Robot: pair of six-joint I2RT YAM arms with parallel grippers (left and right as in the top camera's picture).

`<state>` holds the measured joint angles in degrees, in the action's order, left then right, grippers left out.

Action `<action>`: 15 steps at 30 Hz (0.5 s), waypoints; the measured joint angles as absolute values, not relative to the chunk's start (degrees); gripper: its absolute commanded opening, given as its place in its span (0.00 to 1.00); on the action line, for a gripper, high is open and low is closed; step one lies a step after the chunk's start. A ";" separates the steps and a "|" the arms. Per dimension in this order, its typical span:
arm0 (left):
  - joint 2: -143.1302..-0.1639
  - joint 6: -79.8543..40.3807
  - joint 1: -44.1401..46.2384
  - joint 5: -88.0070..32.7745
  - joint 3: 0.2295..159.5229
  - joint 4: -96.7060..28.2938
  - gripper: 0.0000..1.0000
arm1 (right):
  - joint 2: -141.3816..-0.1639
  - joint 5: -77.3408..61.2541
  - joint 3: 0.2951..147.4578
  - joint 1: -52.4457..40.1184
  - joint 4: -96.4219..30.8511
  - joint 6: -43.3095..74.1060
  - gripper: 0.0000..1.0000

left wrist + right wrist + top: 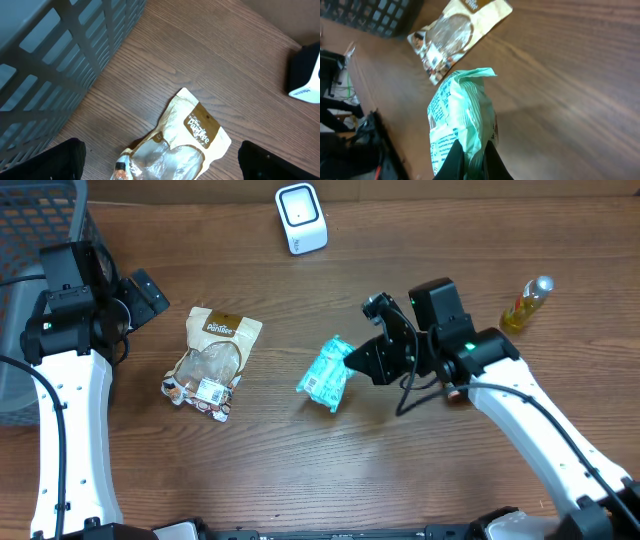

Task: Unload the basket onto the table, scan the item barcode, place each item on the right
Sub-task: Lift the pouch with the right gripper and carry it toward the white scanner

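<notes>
Gripping a mint-green packet by its crimped end with the right gripper, jaws pinched tight on the wrapper. From the right wrist, showing the packet sticking out past the dark fingertips, printed face to the left, wooden table behind it. Sitting near mid-table, between a cream-and-brown snack pouch and the right arm, well apart from the white barcode scanner at the far edge; cannot tell whether touching the tabletop. Showing the left gripper spread wide, holding nothing, beside a grey slatted basket and near the pouch's brown top. Showing also a small bottle of yellow liquid off to the right.
</notes>
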<state>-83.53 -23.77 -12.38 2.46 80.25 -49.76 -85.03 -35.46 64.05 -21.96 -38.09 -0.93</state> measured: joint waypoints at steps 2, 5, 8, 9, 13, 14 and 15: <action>-83.53 -23.77 -12.38 2.46 80.25 -49.76 1.00 | -86.24 -35.24 64.05 -21.96 -35.70 0.30 0.03; -83.53 -23.77 -12.38 2.46 80.25 -49.76 0.99 | -86.78 -33.65 64.53 -21.96 -34.37 3.18 0.03; -83.53 -23.77 -12.38 2.44 80.25 -49.78 1.00 | -87.07 -30.00 69.87 -21.96 -40.80 5.04 0.03; -83.53 -23.75 -12.38 2.44 80.25 -49.76 1.00 | -87.35 -28.29 73.36 -21.96 -44.01 5.41 0.03; -83.53 -23.77 -12.38 2.46 80.25 -49.74 0.99 | -88.90 -22.48 88.79 -21.96 -54.48 5.74 0.03; -83.53 -23.77 -12.38 2.46 80.25 -49.76 1.00 | -89.43 -20.84 93.27 -21.96 -56.71 5.78 0.03; -83.53 -23.77 -12.38 2.46 80.25 -49.78 0.99 | -89.73 -19.88 96.20 -21.96 -57.56 5.67 0.03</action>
